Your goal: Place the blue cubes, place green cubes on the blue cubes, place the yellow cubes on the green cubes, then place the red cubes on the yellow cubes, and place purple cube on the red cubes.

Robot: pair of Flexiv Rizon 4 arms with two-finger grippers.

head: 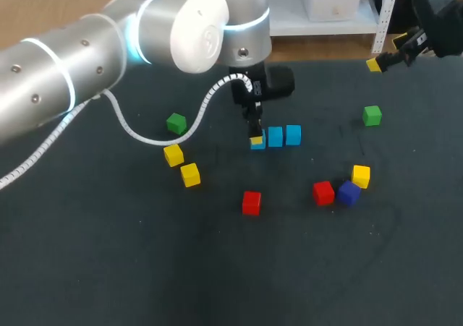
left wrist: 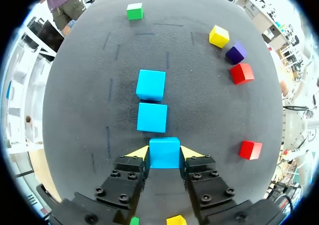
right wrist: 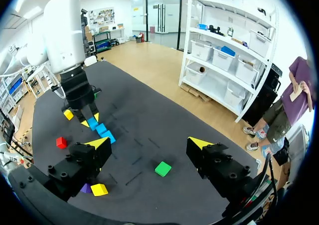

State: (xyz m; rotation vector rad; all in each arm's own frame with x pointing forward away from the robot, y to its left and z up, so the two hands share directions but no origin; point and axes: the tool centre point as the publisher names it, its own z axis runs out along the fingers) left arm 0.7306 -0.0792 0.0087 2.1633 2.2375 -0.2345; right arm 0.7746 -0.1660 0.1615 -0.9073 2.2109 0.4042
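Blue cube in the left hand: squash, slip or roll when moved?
Probably rigid: the blue cube shows crisp square edges in the left hand. Flat faces suggest it slides, not rolls. Smooth sides might slip under a loose grip.

right gripper (right wrist: 149, 144) with fingers spread wide, small green cube (right wrist: 163, 168) on the dark mat (right wrist: 144, 112) just ahead between them, left gripper (right wrist: 90, 119) farther off pinching the end blue cube (right wrist: 92, 124) of a short row, small red cube (right wrist: 61, 142) near it

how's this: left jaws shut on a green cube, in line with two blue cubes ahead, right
No: the held cube is blue, not green, as the left wrist view shows. The left jaws are shut on it, in line with two blue cubes ahead.
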